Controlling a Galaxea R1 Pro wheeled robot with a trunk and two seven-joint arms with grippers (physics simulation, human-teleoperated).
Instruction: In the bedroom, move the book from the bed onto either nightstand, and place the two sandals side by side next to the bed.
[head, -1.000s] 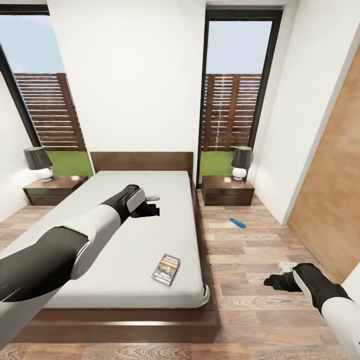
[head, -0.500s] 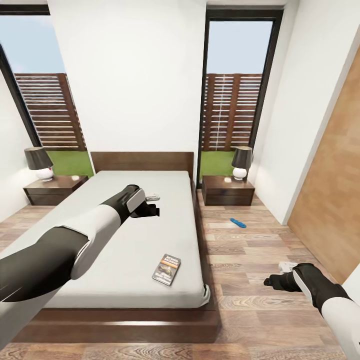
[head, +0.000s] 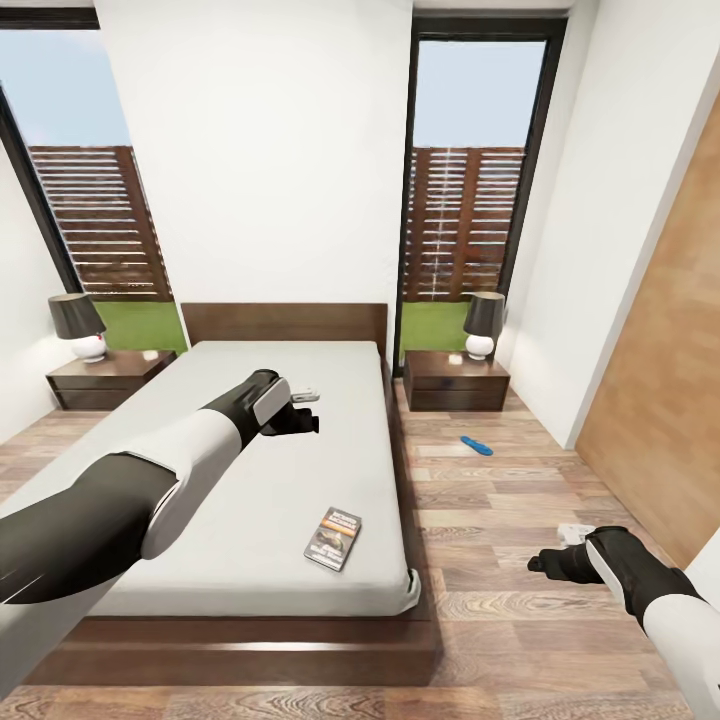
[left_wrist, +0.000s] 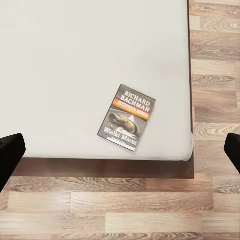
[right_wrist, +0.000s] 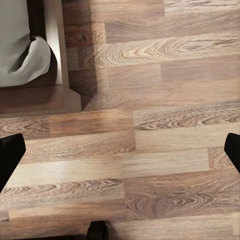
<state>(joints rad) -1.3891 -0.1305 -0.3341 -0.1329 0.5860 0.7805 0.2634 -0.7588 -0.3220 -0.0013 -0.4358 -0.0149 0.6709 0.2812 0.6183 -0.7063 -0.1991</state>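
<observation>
Two likely slips from here, both judged from how flat the book (head: 333, 539) lies: closing on it from straight above and catching only mattress, or nudging it sideways off the bed (head: 250, 480), since it rests close to the near right corner, just inside the right edge and the foot edge. Safer, probably, to slide it a little past an edge and pinch cover and pages together. Worth watching later as well: a lamp (head: 482, 325) standing on the right nightstand (head: 455, 380) and another on the left nightstand (head: 105, 378), either one easy to knock while setting the book down. Left jaws spread wide and holding nothing, at the end of the left arm (head: 200, 440), hanging over the middle of the bed and well apart from the book. Right jaws likewise spread wide and empty, at the end of the right arm (head: 625, 570), over bare floor (head: 500, 620) beyond the bed's near right corner. Seen through the left wrist camera, a thin paperback (left_wrist: 127, 117), face up and slightly askew to the bed's edges: dark cover, white author's name across the top, an orange band under it, a dark picture below, white title lettering at the bottom. No curl or lifted corner to get under, so little to grip. One blue sandal (head: 476, 445) on the floor off the bed's right side, near the right nightstand, flat and thin too, and apt to skid on the planks if pushed rather than pinched.
</observation>
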